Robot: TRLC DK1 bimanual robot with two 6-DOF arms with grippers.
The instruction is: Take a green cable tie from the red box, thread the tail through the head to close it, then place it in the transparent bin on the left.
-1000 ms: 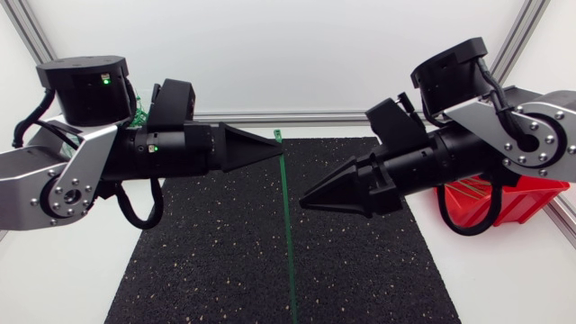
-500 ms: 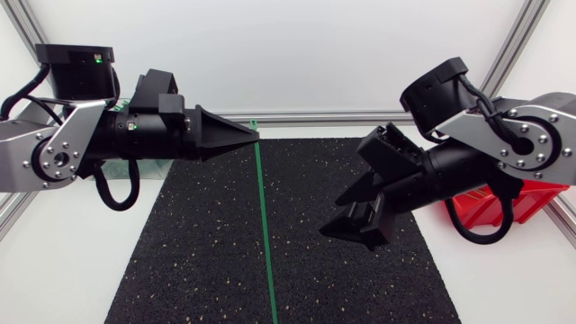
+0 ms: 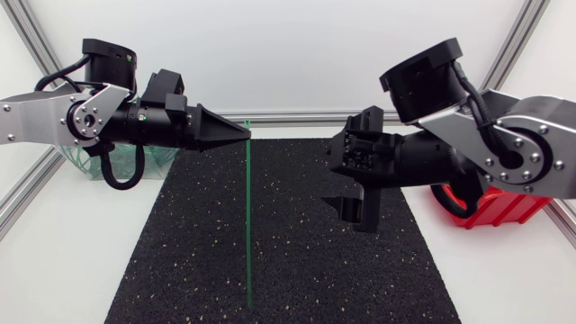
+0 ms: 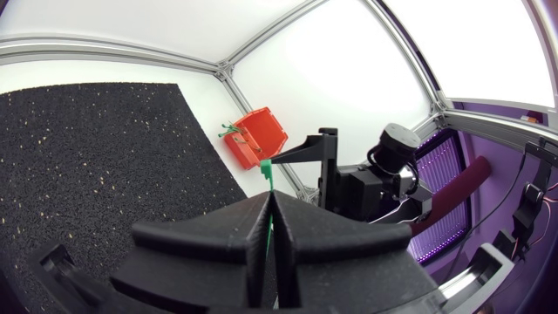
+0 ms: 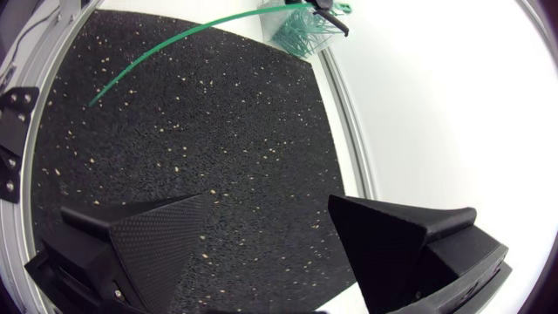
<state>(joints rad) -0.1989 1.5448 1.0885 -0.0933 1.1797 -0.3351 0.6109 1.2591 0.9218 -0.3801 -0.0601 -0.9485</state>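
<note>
left gripper point(image 3: 241, 135) pinched shut on the green cable tie point(image 3: 247, 225) just below its head, tail hanging over the black mat point(image 3: 180, 261); right gripper point(image 5: 268, 202) wide open, empty, apart from the tie.

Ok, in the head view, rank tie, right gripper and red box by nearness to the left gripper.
1. The tie, pinched in the left gripper, hanging over the mat.
2. The right gripper, open, across the mat at right.
3. The red box, farthest, at the far right.
</note>
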